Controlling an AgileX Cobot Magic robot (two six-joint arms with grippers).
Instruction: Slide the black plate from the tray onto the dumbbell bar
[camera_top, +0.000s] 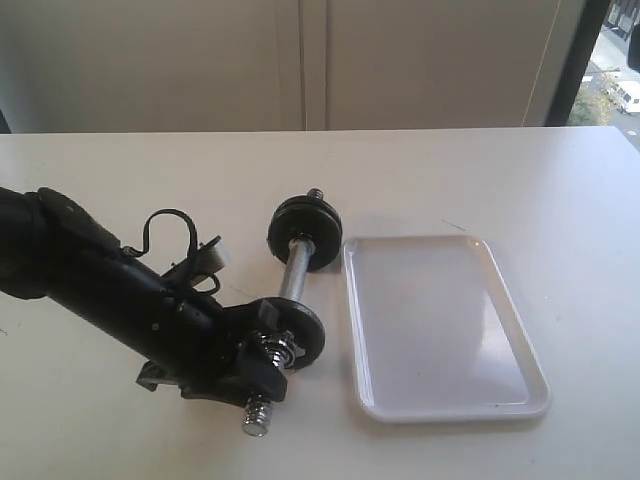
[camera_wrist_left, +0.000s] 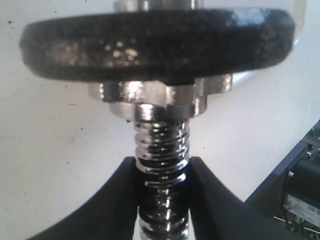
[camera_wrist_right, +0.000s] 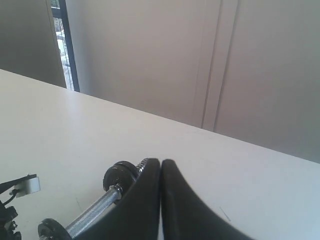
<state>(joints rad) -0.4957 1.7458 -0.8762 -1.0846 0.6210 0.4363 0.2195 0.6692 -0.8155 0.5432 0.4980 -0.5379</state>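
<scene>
The dumbbell bar (camera_top: 293, 270) lies on the white table, left of the tray (camera_top: 440, 330), which holds no disc. One black plate (camera_top: 298, 333) sits on the bar's near end, with a chrome collar nut (camera_wrist_left: 160, 95) against it. More black discs (camera_top: 305, 230) sit on the far end. My left gripper (camera_top: 262, 385) is shut on the near threaded end (camera_wrist_left: 162, 150), just outside the nut. The plate (camera_wrist_left: 155, 42) fills the top of the left wrist view. My right gripper (camera_wrist_right: 161, 162) is shut on nothing, above the table, and does not show in the exterior view.
The left arm (camera_top: 110, 290) lies across the table's left side, with cables and a white connector (camera_top: 215, 257) on top. A wall stands behind the table's far edge (camera_top: 320, 130). A window (camera_top: 615, 60) is at the far right.
</scene>
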